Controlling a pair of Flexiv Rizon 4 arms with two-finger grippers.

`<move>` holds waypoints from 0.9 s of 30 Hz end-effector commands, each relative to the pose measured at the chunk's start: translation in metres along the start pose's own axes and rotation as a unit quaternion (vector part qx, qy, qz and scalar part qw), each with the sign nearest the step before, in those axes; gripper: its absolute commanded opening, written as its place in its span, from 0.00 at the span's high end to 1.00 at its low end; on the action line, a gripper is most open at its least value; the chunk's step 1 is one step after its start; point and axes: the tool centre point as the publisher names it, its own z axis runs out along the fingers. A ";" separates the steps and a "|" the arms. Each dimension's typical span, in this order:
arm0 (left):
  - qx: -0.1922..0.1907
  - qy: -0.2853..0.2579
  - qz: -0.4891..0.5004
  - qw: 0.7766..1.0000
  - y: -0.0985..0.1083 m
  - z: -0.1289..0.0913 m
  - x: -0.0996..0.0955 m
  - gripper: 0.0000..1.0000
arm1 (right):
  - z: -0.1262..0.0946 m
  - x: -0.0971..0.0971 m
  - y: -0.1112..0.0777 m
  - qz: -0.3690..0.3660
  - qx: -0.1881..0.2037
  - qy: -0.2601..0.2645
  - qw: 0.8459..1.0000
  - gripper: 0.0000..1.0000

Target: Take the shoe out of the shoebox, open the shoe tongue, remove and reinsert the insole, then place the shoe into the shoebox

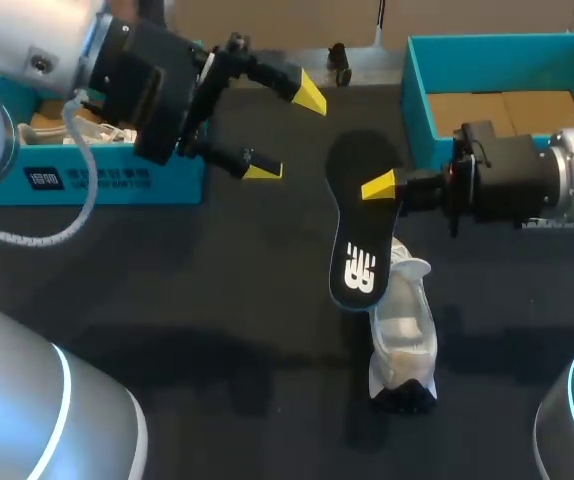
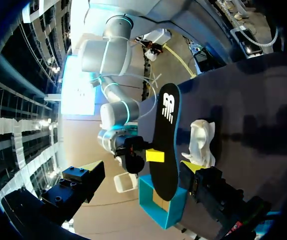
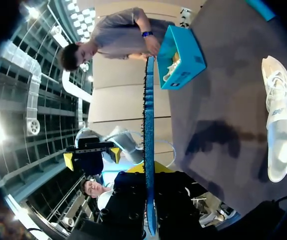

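My right gripper point(image 1: 372, 190) is shut on a black insole point(image 1: 355, 235) and holds it in the air above the table, heel end down over the shoe. The insole point(image 3: 149, 115) runs edge-on straight out from between that gripper's fingers. The white shoe point(image 1: 403, 335) lies on the dark table under the insole's lower end, with nothing holding it. My left gripper point(image 1: 287, 132) hangs open a little left of the insole's upper end, touching nothing. Ahead of it are the insole point(image 2: 166, 132) and the shoe point(image 2: 199, 142). The open teal shoebox point(image 1: 414, 95) stands at the back right.
A second teal box point(image 1: 97, 182) holding a shoe and paper stands at the back left under my left arm; it shows as the teal box point(image 3: 183, 60) beyond the insole. The right arm's black wrist point(image 1: 507, 180) lies in front of the shoebox.
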 end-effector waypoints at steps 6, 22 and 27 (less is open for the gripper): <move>-0.002 -0.013 0.001 1.000 -0.002 0.001 0.003 0.00 | 0.006 -0.001 -0.002 -0.001 -0.012 0.008 1.000 1.00; -0.048 -0.105 -0.001 0.993 0.013 -0.002 0.038 0.00 | 0.006 0.002 0.002 0.001 -0.010 0.002 1.000 1.00; -0.060 -0.119 0.000 0.991 0.017 0.002 0.048 0.00 | 0.005 0.003 0.002 0.003 -0.010 0.000 1.000 1.00</move>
